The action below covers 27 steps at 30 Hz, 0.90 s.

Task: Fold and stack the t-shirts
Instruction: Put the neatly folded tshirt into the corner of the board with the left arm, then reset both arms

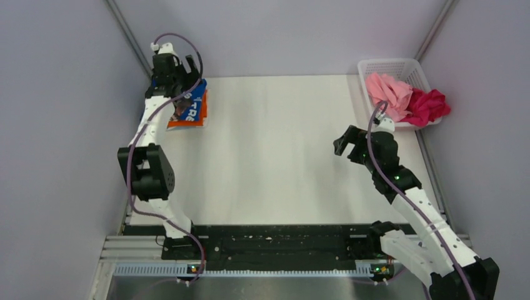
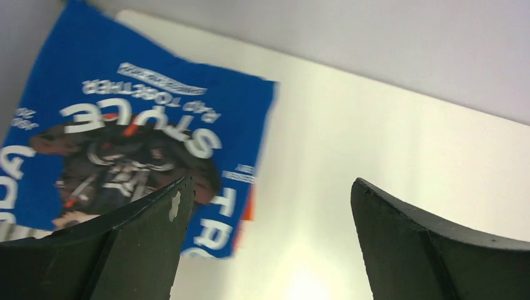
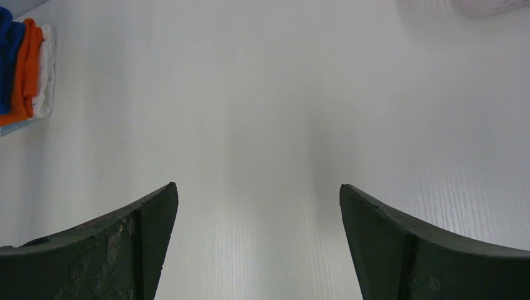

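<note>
**Several shirts stacked, two left in the basket: handling notes**

Landmark: the white lattice plastic basket [image 1: 390, 64].

- The royal blue t-shirt with white-lettered chest print [image 2: 125, 125] lies folded, print up, well apart from the basket, straight across the white table [image 1: 275, 156] on the opposite side. An orange t-shirt [image 3: 28, 69] lies folded under it, with one edge showing.
- The light pink t-shirt [image 1: 387, 90] is crumpled inside the basket. The magenta t-shirt [image 1: 427, 106] is bunched beside it and spills over the basket's rim on the side away from the stack.
- The left gripper [image 2: 270, 182] is over the blue shirt's edge, far from the basket. Its jaws are spread with nothing between them. I cannot tell whether it is touching the cloth.
- The right gripper [image 3: 257, 186] is near the basket, towards the stack side and the arm bases, above bare table. Its jaws are spread and empty.

Judgement on handling:
- Both remaining shirts look thin, limp and light. They should drape, stretch and trail when lifted, not hold their shape.
- The pink one sits uppermost and nearest the right gripper, so I would take it first.
- Best hold is a raised fold of a single layer, ideally at the collar or a shoulder seam. A deep grab risks catching the magenta cloth as well.
- The basket looks light, and cloth snagging on its lattice could drag it along.
- The finished stack will slide easily, so further shirts should be lowered onto it, not pushed.
</note>
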{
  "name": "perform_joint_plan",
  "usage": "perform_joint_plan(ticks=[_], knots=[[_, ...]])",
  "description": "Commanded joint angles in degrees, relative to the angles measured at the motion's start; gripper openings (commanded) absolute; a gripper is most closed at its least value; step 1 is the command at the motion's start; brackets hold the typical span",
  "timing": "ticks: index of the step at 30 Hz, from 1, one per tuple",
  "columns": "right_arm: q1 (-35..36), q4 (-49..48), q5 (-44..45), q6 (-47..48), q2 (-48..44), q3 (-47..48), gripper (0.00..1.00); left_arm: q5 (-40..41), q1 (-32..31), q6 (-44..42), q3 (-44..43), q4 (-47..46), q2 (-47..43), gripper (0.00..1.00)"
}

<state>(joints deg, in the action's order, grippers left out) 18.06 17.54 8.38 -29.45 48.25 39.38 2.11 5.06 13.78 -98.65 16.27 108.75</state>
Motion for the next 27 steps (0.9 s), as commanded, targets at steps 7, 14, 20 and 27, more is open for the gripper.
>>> perform_joint_plan(ticks=[7,14,20,27], knots=[[-0.4,1.3,1.3,-2.1,-5.3,-3.8,0.99,-6.8,-14.9,15.8,33.6,-12.3,-33.9,0.99],[-0.4,1.4,2.2,-2.6,-5.1,-5.4,0.99,-0.3,-25.9,19.3,57.1,-16.8,-50.8,0.99],[-0.4,-0.1,6.1,-4.4,-5.2,-8.4,0.99,7.8,-26.0,20.2,63.1,-14.4,-58.0,0.99],[-0.4,-2.6,6.8,-4.4,-5.9,-10.1,0.99,9.6,-26.0,18.7,60.3,-13.9,-58.5,0.99]])
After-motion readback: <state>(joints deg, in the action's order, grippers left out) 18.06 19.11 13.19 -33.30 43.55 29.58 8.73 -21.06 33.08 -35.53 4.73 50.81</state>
